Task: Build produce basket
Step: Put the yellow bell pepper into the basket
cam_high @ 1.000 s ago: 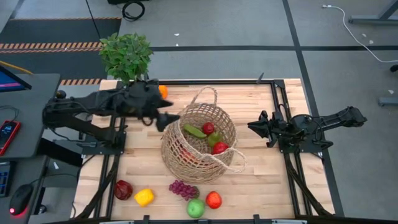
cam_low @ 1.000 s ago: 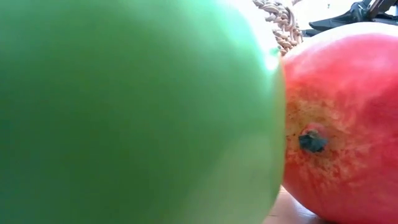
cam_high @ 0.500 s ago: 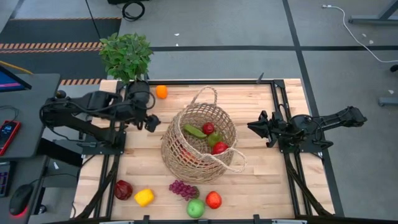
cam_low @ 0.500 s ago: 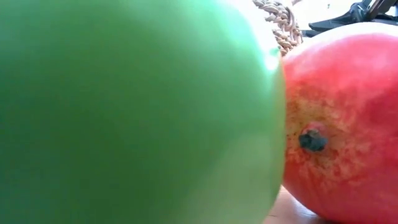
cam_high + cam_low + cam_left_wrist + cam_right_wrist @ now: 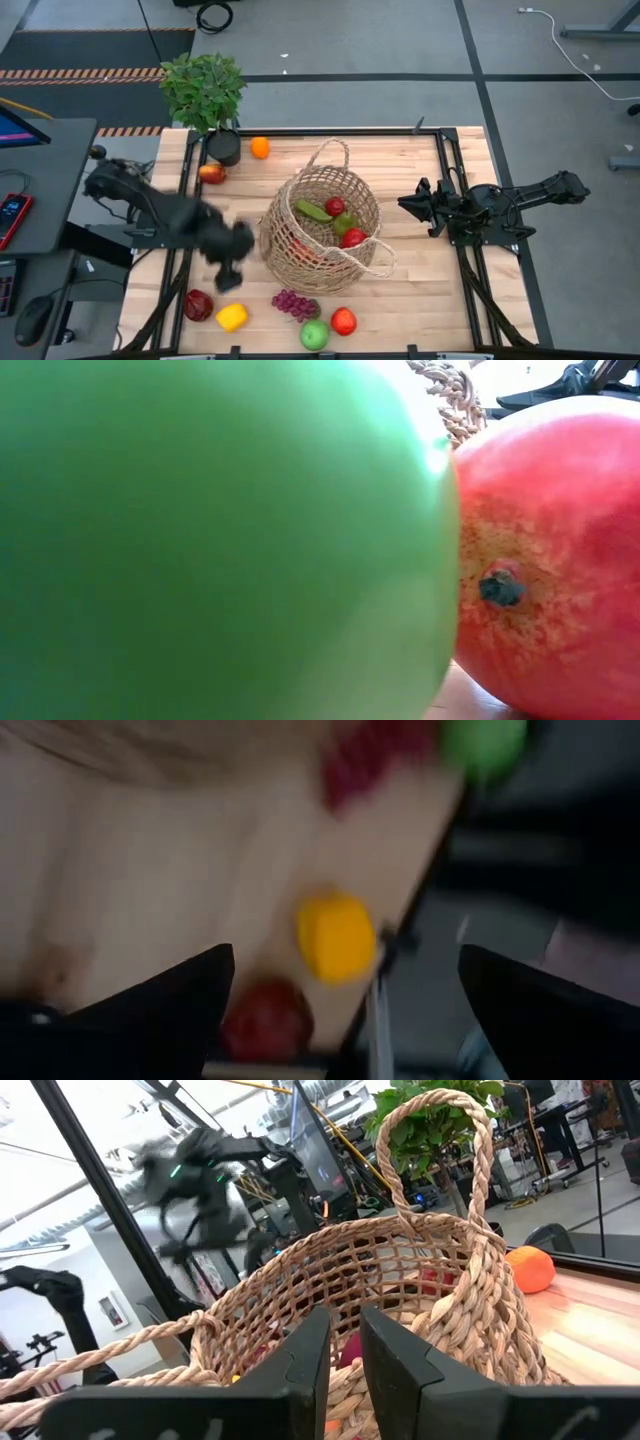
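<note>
- Large round open-weave tan wicker basket [image 5: 321,228] sits mid-bench on the pale wooden bench [image 5: 420,290]; inside it, a green cucumber [image 5: 312,210], a small red fruit [image 5: 335,206] and a red pepper [image 5: 352,238].
- Left pincer [image 5: 228,272], fingers wide apart and holding nothing, hangs over the bench just beside the basket's left side, above the near row of produce.
- Near edge, left to right: dark red apple [image 5: 198,305], yellow pepper [image 5: 232,317], purple grape bunch [image 5: 295,303], green apple [image 5: 315,334], red-orange fruit [image 5: 344,321].
- Far left corner: orange [image 5: 260,147] and a red-yellow apple [image 5: 212,174], beside the black pot [image 5: 224,148] of a leafy green plant [image 5: 203,88].
- Right pincer [image 5: 404,203], fingers together and empty, waits right of the basket, pointing at it.
- Low view: filled by green apple and red-orange fruit, touching.
</note>
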